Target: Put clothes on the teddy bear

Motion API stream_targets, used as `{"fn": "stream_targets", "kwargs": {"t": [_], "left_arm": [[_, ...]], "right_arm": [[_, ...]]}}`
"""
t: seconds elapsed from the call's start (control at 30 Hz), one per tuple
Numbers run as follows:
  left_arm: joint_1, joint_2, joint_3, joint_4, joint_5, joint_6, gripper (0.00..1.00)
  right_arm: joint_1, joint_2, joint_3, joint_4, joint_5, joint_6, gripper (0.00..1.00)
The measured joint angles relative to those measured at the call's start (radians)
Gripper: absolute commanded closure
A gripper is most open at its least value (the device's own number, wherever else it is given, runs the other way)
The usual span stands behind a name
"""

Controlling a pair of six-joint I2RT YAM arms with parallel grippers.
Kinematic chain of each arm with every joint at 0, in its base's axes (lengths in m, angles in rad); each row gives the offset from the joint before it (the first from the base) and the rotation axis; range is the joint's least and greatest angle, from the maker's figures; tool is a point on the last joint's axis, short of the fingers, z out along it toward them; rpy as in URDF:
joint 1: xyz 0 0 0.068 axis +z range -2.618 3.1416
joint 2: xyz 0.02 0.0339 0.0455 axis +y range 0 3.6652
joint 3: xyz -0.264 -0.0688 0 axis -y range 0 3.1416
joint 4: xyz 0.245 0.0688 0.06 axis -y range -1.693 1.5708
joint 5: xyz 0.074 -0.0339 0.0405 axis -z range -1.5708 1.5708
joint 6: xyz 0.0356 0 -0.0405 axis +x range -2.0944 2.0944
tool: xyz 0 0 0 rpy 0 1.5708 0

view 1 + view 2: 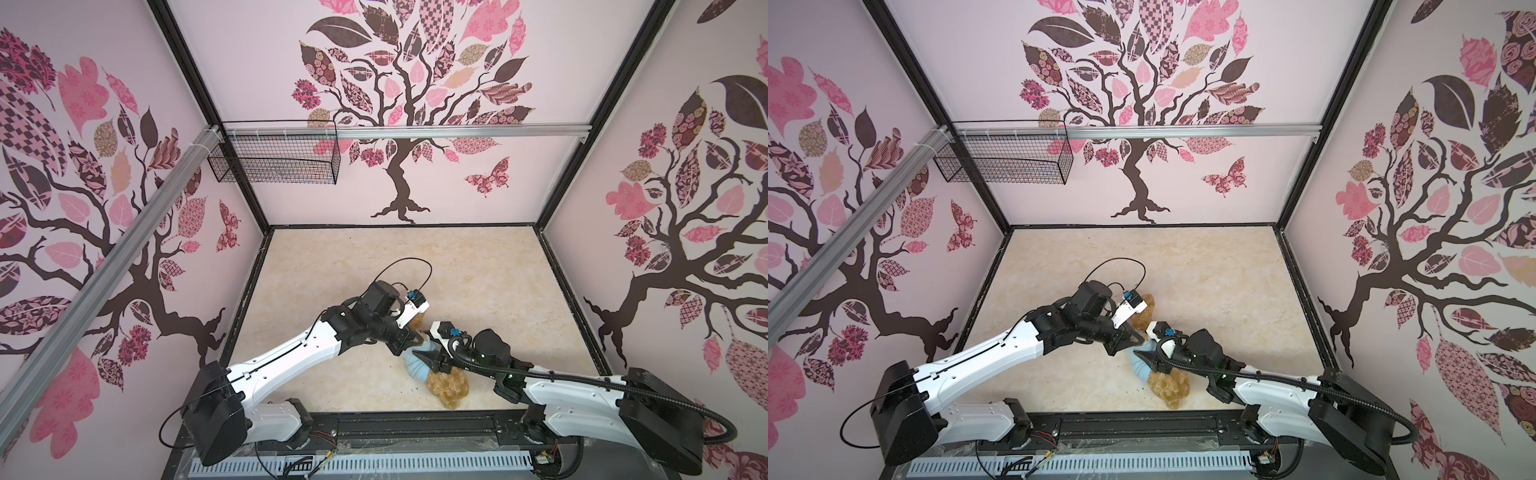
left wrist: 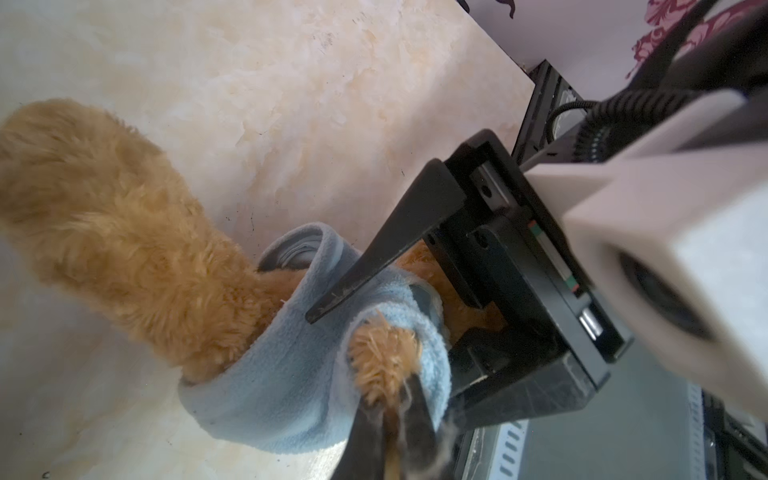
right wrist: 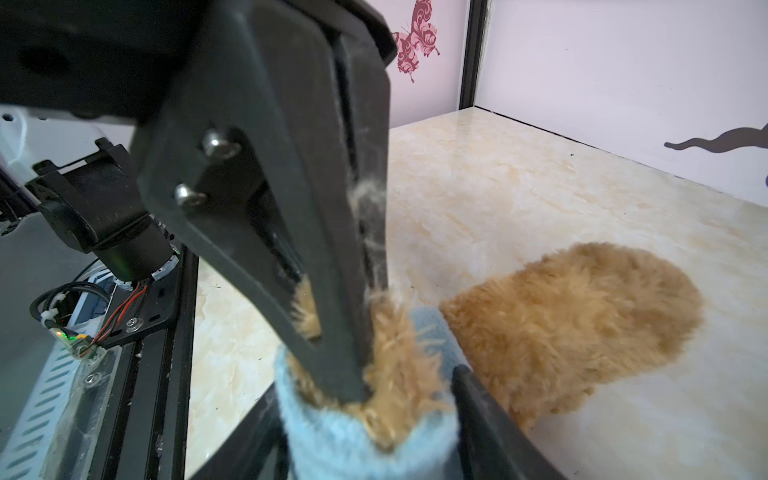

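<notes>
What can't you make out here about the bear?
- Face of the teddy bear: both top views, partly under the left arm; wrist views show only fur.
- Shirt front: bunched up, every view.
- Left pincer tips: left wrist view, buried in fur.
- Right pincer second finger: left wrist view, behind the shirt.

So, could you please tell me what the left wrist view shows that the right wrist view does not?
Left wrist only: the right claw, whole and open, with its white camera housing. Both: the butterfly decal, and the left claw shut on a paw of the teddy bear, poking through the light blue shirt.
</notes>
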Motion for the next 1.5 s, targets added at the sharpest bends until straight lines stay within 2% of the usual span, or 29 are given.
{"fn": "stream_targets", "kwargs": {"t": [0.1,0.2,0.27,0.4,0.53,0.77,1.03,1.1,1.3,1.33,1.4,1.5], "left_arm": [[0.0,0.0,0.0,0.014,-0.002,-0.071,1.0],[0.003,0.002,0.001,0.013,-0.011,-0.113,1.0],[0.013,0.002,0.001,0.007,-0.01,-0.131,0.99],[0.045,0.002,0.001,0.005,0.021,-0.163,0.98],[0.066,0.002,0.002,-0.014,0.033,-0.164,0.99],[0.071,0.002,0.012,-0.052,-0.006,-0.1,0.99],[0.06,0.004,0.022,-0.078,-0.121,-0.02,0.91],[0.058,0.008,0.022,-0.079,-0.121,-0.009,0.87],[0.077,0.0,0.019,-0.031,-0.095,-0.043,0.85],[0.08,-0.006,0.016,-0.012,-0.089,-0.055,0.82],[0.082,-0.023,0.008,0.024,-0.085,-0.08,0.7],[0.082,-0.05,0.007,0.039,-0.128,-0.114,0.58]], "right_arm": [[0.0,0.038,0.019,0.014,0.008,0.003,0.62],[0.0,0.084,0.026,0.044,0.031,0.006,0.71],[0.003,0.107,0.023,0.072,0.043,0.005,0.71],[0.004,0.16,0.021,0.127,0.065,0.009,0.61],[0.004,0.206,0.017,0.161,0.08,0.017,0.59],[0.007,0.22,0.017,0.169,0.076,0.048,0.65],[0.007,0.216,0.017,0.161,0.072,0.102,0.79],[0.006,0.211,0.017,0.15,0.071,0.119,0.81],[0.004,0.203,0.017,0.088,0.079,0.187,0.83],[0.004,0.203,0.018,0.085,0.082,0.196,0.83],[0.004,0.203,0.029,0.064,0.094,0.223,0.83],[0.004,0.189,0.069,-0.013,0.139,0.267,0.83]]}}
